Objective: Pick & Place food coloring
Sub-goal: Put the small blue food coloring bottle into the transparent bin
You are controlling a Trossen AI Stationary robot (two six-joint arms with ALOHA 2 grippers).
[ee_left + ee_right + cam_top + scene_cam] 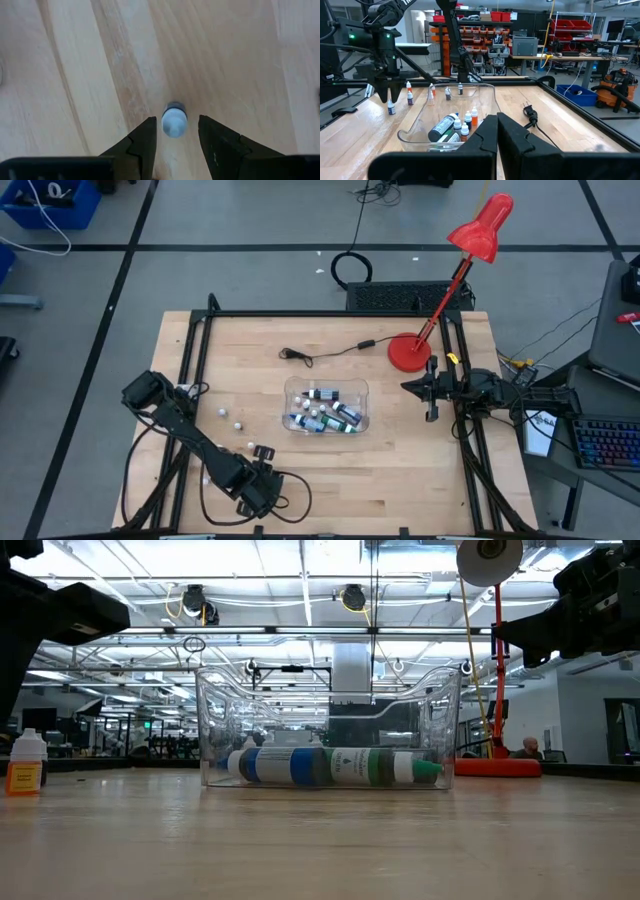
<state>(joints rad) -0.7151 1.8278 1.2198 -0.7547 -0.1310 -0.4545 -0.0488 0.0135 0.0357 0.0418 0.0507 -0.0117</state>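
The food coloring is a set of tiny white-capped bottles. Several lie or stand inside a clear tub [326, 406] [330, 768]. A few more stand upright on the bare wood left of the tub [238, 423] [410, 97]. My left gripper [177, 121] [262, 452] points straight down near the table's near edge, open. One small blue-bodied bottle [174, 121] [390, 106] stands upright on the table between its fingertips, with a gap on each side. My right gripper [497, 122] [432, 412] waits shut above the table's right side, near the lamp base.
A red desk lamp [410, 352] stands at the far right, and its black cord and plug [300, 356] lie beyond the tub. A whitish bottle with an orange label [27, 762] stands at the left in the low view. A black frame [200, 330] edges the table.
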